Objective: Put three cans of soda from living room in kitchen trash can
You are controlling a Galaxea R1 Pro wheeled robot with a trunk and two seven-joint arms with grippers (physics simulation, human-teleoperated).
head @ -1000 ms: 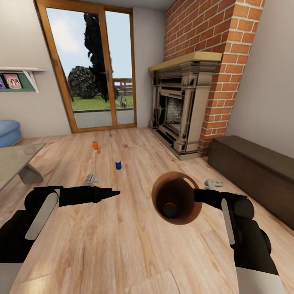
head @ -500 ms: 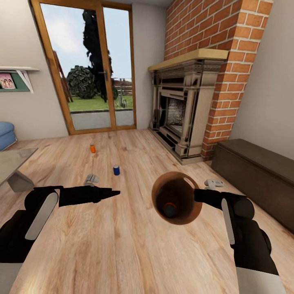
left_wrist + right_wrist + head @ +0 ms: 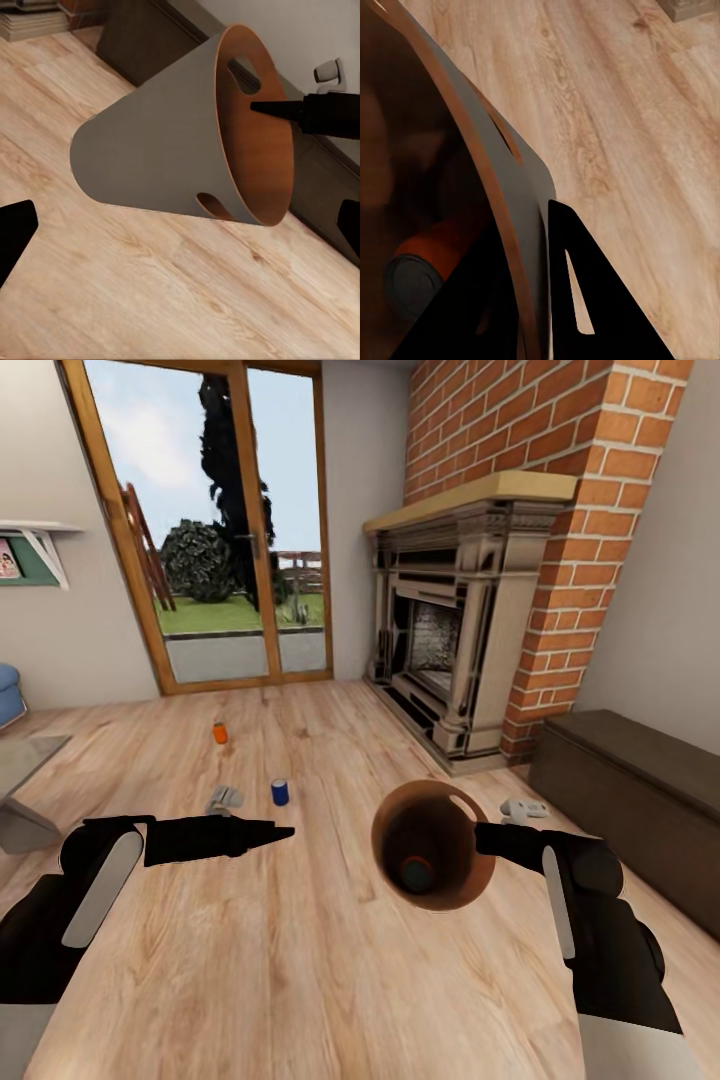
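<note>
Clamped on right gripper point(image 3: 480, 838) jaws: tash can point(image 3: 455, 890), orange can point(image 3: 424, 259) inside. Left gripper point(image 3: 285, 830) jaws look closed, empty. Next: blue can point(image 3: 280, 792) ahead.

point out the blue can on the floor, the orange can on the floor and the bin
blue can point(image 3: 280, 792): head view, the middle of its side.
orange can on the floor point(image 3: 220, 734): head view, the middle of its side.
bin point(image 3: 165, 146): left wrist view, its grey outer wall.

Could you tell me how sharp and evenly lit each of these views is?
Head view: bright, even daylight, the trash can dark inside. Left wrist view: crisp, soft shadows. Right wrist view: close and murky, an orange can blurred inside the bin.
</note>
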